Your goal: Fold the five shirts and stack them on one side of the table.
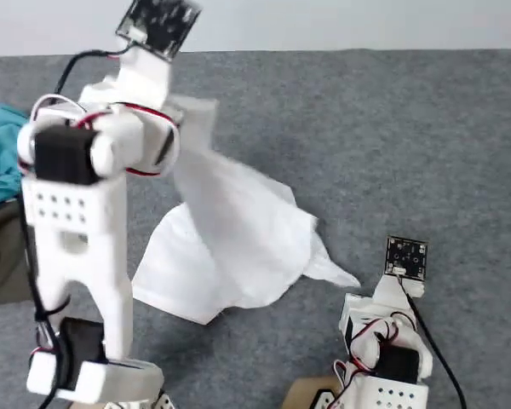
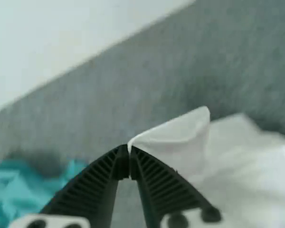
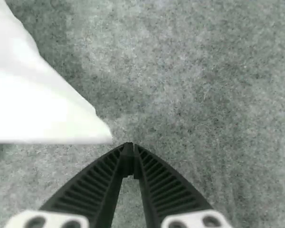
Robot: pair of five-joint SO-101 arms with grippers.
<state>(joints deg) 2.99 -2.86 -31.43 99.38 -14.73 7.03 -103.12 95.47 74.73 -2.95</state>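
A crumpled, thin-cloth white shirt point(image 1: 230, 247) is spread over the middle of the grey felt table point(image 1: 392, 145), and one of its edges is lifted clear of the surface. That raised edge is pinched in the left gripper point(image 2: 128, 151), whose ribbed black jaws are closed tightly on a small fold of the fabric. From there the cloth hangs down in a loose slope to the part lying flat. The right gripper point(image 3: 128, 148) is held just beside the pointed lower corner of the white shirt, above bare felt. Its jaws are pressed together with nothing between them.

A bunched teal shirt point(image 1: 2, 153) lies well apart from the white shirt, beyond the left arm. A dark olive garment point(image 1: 0, 256), which may be another of the shirts, is seen next to the teal one.

The white shirt is judged to be very light, limp and without stiffness. It will sag and crease wherever it is unsupported, and a fold will not be carried by a single grip. Little slip is expected against the ribbed jaws, though drag on the felt is likely. It is best taken at hems and corners. A second hold on the free pointed corner near the right gripper would allow an edge to be stretched straight before it is laid over.
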